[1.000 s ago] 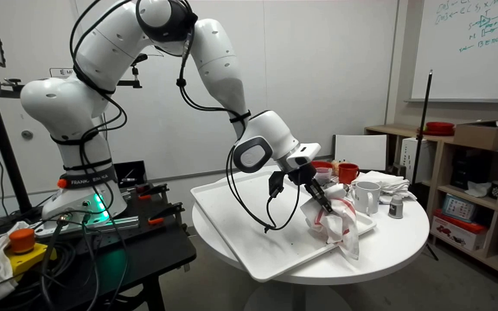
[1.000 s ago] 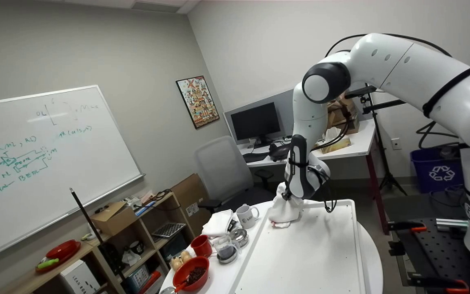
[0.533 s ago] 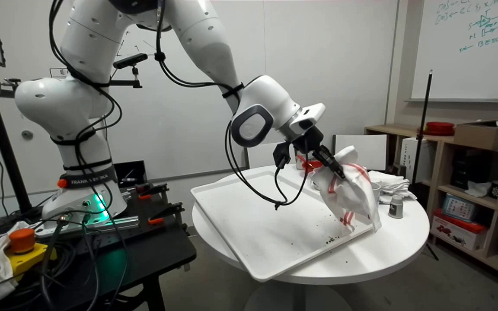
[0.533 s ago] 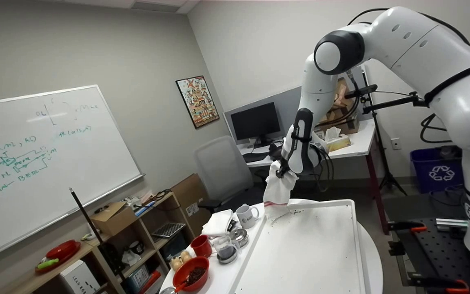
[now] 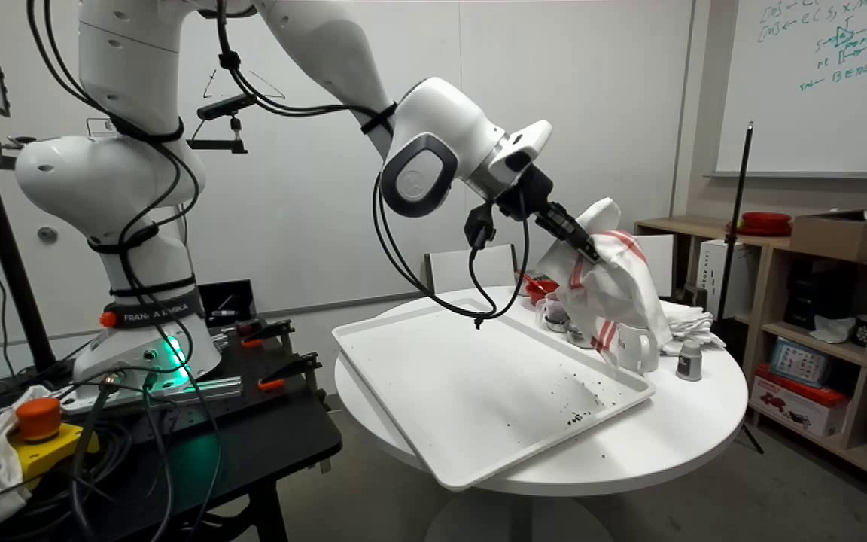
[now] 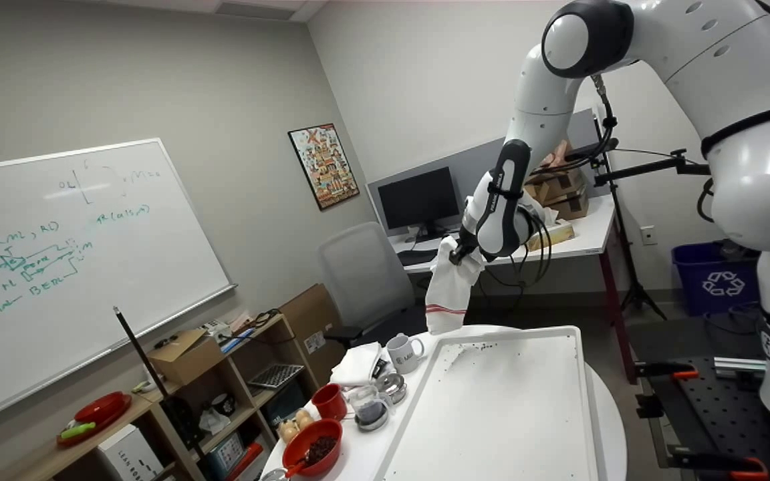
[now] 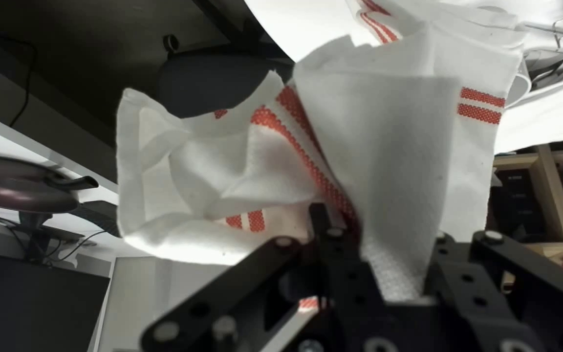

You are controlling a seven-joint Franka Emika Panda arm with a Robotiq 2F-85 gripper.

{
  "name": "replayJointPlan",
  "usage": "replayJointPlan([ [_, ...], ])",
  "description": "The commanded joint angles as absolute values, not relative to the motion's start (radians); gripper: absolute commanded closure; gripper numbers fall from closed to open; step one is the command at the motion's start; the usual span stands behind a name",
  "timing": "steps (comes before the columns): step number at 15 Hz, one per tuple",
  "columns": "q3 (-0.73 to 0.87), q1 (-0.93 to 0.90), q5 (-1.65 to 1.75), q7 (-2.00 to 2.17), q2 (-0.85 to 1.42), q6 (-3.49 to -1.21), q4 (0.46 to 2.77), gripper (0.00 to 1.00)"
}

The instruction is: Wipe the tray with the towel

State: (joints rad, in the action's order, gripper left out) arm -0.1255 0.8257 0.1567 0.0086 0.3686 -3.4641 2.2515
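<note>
Plainly, in an exterior view, the gripper [image 5: 588, 251] slants downward with its jaws clamped on the towel [image 5: 618, 275], a white cloth with red stripes that falls from them in loose folds. The towel hangs in the air near the end of the tray [image 5: 441, 391] at the right of the picture; whether its lowest fold is over the tray or over the table [image 5: 693, 421] beside it cannot be told. Dark crumbs [image 5: 578, 418] lie scattered in the tray near that end, and a speck [image 5: 603, 455] rests on the table outside the rim. The towel partly covers a white mug [image 5: 632, 352], and a small grey bottle [image 5: 689, 361] stands upright near the mug.

In an exterior view, a red bowl [image 6: 308, 437] of dark bits [image 6: 321, 449], a red mug [image 6: 329, 402] and a glass jug [image 6: 366, 404] stand on the table along the tray's side. The towel droops from the gripper at the tray's far end, its double red stripe close to the lower edge, and the crumbs form a curved trail in the corner.

In the wrist view, two black fingers [image 7: 347, 278] stand on either side of the bunched towel, which fills the middle of the picture. A pan [image 7: 15, 188] shows at the left edge and a wooden shelf [image 7: 557, 190] at the right.
</note>
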Motion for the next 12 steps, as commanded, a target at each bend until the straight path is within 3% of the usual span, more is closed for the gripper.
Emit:
replayJointPlan([
  [1, -0.221, 0.941, 0.214, 0.029, 0.252, -3.464, 2.364, 0.92],
  [12, -0.258, 1.147, 0.352, -0.003, 0.142, -3.460, 2.684, 0.93],
])
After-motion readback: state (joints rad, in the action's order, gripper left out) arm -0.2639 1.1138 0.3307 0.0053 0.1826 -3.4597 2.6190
